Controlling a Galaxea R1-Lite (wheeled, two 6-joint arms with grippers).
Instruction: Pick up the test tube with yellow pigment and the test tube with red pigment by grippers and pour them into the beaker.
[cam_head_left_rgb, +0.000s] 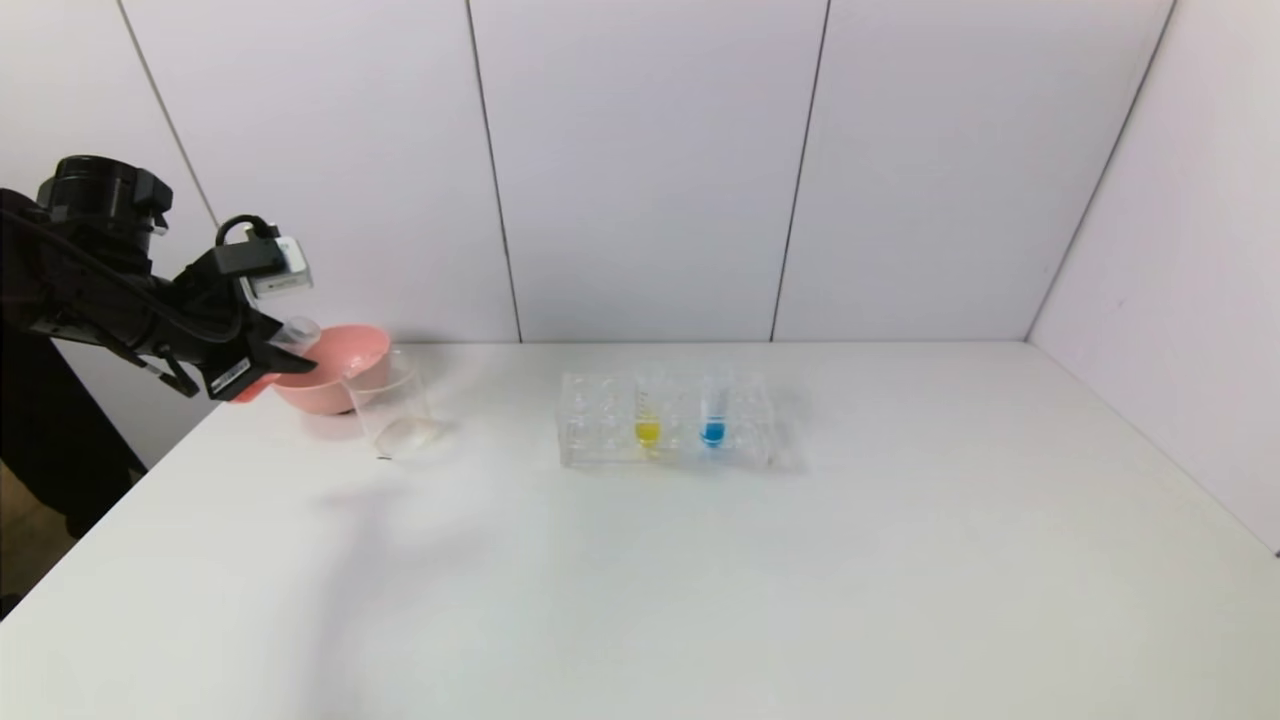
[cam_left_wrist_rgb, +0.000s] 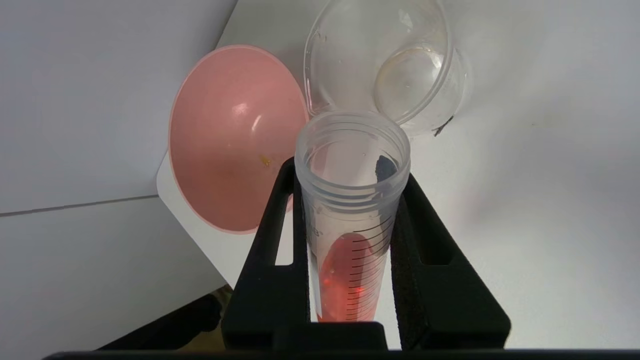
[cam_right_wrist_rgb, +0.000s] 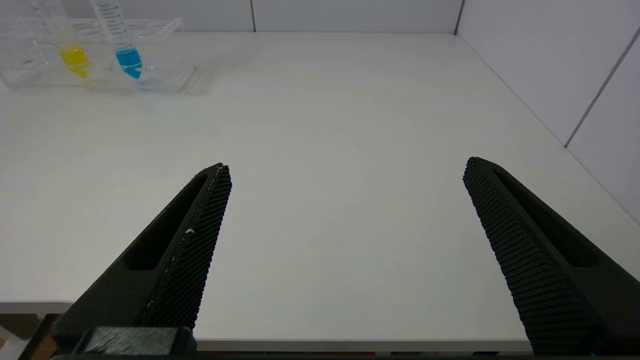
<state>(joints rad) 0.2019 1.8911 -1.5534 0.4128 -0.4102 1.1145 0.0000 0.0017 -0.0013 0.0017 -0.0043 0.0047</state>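
Note:
My left gripper (cam_head_left_rgb: 285, 350) is at the table's far left, shut on the test tube with red pigment (cam_left_wrist_rgb: 350, 240). The tube is tilted, its open mouth (cam_left_wrist_rgb: 352, 145) towards the beaker. Red liquid lies along its lower part. The clear beaker (cam_head_left_rgb: 388, 405) stands just right of the gripper and shows in the left wrist view (cam_left_wrist_rgb: 385, 65). The test tube with yellow pigment (cam_head_left_rgb: 648, 415) stands upright in the clear rack (cam_head_left_rgb: 600, 420) and shows in the right wrist view (cam_right_wrist_rgb: 74, 57). My right gripper (cam_right_wrist_rgb: 345, 172) is open and empty near the table's front edge.
A pink bowl (cam_head_left_rgb: 335, 375) sits behind the beaker, by the wall, also in the left wrist view (cam_left_wrist_rgb: 230, 140). A blue-tipped tube (cam_head_left_rgb: 713, 415) stands in the rack next to the yellow one. The table edge runs close at the left.

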